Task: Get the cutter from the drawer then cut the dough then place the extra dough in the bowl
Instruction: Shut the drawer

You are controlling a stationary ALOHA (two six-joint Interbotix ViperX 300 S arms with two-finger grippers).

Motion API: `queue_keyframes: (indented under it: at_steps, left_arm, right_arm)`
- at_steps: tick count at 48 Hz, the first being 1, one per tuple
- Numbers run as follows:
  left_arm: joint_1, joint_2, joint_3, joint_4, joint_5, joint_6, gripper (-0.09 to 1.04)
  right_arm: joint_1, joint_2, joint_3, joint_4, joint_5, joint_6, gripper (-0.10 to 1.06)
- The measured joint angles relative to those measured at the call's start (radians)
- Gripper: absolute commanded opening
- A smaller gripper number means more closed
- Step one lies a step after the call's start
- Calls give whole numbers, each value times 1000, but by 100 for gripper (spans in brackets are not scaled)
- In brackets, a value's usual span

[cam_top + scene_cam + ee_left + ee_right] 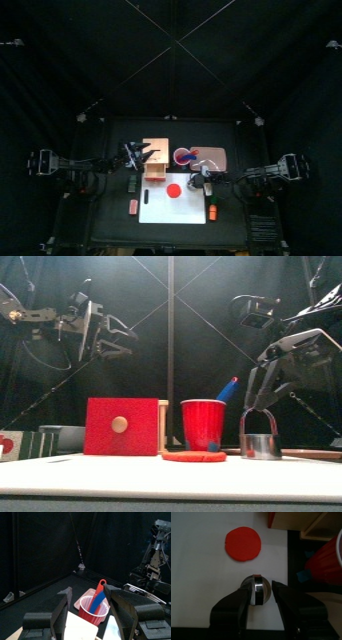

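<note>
Progress stands at the start of the second step. The left arm hangs high above the table's (114,225) back left part. The left gripper (88,597) has its jaws wide apart and holds nothing. Below it, the pale wooden box with a red drawer front (123,426) stands behind the back left corner of the white cutting board (211,577).

To the right of the box is the red cup (203,424) with toy knives, and then a flat pink tray.

The flat red disc of dough (242,543) lies whole on the board, not cut. The round metal cutter with a wire handle (259,446) is out of the drawer, so I judge the first step done. It stands upright on the board, just beside the dough, toward the board's right edge.

The right gripper (259,587) points down, with its jaws closed on the wire handle. Cutting, and moving the extra dough into the bowl, are left to do.
</note>
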Motion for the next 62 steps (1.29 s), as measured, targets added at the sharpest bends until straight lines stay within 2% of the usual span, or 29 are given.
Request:
queue_keyframes:
  at_steps: [9,14,18,22,28,31,39,43,50,62]
  left_arm:
    - [74,34,-23,-48,-3,-6,87]
    - [146,34,-48,-94,52,-6,87]
    - [222,34,-83,-118,163,-5,87]
    - [287,35,-137,-104,345,0,87]
    - [347,58,-258,38,703,2,87]
    - [357,74,-307,112,833,0,87]
    - [388,140,-428,304,1083,6,87]
    - [408,183,-479,367,1177,2,86]
    - [425,295,-568,426,1318,6,85]
    - [425,357,-620,518,1376,15,69]
  right_arm:
    - [5,-2,-52,0,-18,0,80]
    - [8,6,-107,31,-23,6,80]
    - [15,41,-158,95,-23,12,78]
    - [28,84,-212,144,-23,-2,74]
    - [49,158,-275,143,-23,0,62]
    - [61,198,-301,137,-23,-2,53]
    - [86,321,-390,132,-25,6,30]
    - [98,377,-440,129,-25,-2,24]
    - [109,494,-543,112,-28,5,24]
    - [107,637,-681,101,-20,0,24]
